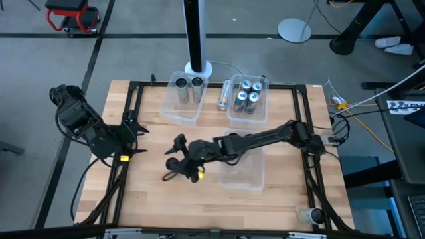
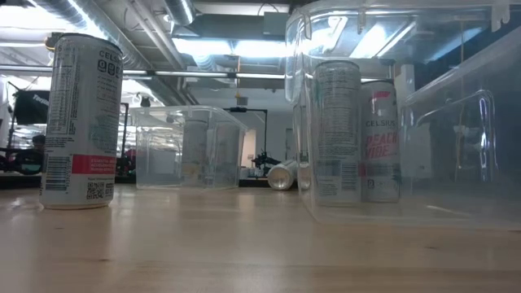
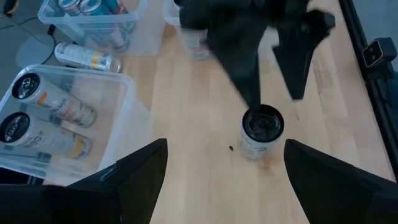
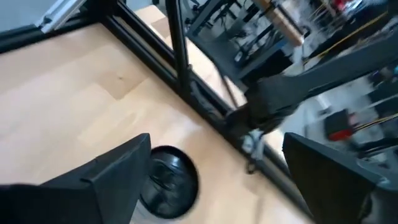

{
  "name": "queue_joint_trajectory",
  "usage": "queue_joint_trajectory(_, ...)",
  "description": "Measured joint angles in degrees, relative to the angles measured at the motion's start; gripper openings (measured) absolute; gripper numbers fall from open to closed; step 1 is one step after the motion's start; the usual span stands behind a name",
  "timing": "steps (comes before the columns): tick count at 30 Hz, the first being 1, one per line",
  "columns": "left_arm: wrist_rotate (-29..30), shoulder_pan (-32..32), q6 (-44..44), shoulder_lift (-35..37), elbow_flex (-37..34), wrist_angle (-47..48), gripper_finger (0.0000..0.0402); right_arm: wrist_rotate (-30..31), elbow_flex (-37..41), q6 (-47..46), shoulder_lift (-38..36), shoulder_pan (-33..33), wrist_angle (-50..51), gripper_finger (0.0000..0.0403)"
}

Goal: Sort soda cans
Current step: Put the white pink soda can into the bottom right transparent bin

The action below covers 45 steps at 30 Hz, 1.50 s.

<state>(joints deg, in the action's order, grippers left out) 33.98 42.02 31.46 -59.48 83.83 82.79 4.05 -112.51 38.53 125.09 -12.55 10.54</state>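
High view shows a light wooden counter (image 1: 153,199) with a black frame around it, sitting on grey floor with a black pole on a white base behind it and a red stool off in the corner. Low view looks across into a workshop with ceiling pipes and strip lights.

Three clear bins: the back left bin (image 1: 184,99) has two dark-topped cans (image 1: 189,89) standing in it, the back right bin (image 1: 248,103) holds four blue-and-silver cans (image 1: 248,95), and the front bin (image 1: 242,169) sits under the right arm. One can (image 1: 225,94) lies on its side between the back bins.

Right tool (image 1: 178,162) hangs spread wide over a lone upright can (image 3: 261,132) mid-counter, not touching it. Left tool (image 1: 133,139) waits spread near the left edge.
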Motion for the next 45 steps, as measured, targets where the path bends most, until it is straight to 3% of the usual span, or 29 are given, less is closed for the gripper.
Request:
queue_joint_trajectory(16, -0.01, 0.0, 0.02, 0.0, 0.0, 1.22, 0.0308, -3.46, -0.11, -15.77, 5.27, 1.0, -1.35, 0.0365)
queue_joint_trajectory(29, -0.02, 0.0, 0.07, 0.0, 0.0, 1.29, 0.0308, -5.68, 0.05, -17.77, 9.12, 1.69, -4.42, 0.0364)
queue_joint_trajectory(33, -0.04, 0.0, 0.07, 0.0, 0.0, 1.37, 0.0308, -5.79, -0.08, -17.25, 8.95, 1.77, -4.67, 0.0336)
queue_joint_trajectory(38, -0.04, 0.0, 0.3, 0.0, 0.0, 1.5, 0.0308, -7.34, -0.08, -15.84, 8.92, 1.79, -4.88, 0.0251)
queue_joint_trajectory(45, -0.06, 0.0, 0.42, 0.0, 0.0, 1.56, 0.0308, -8.35, 0.08, -12.7, 7.49, 1.69, -2.9, 0.025)
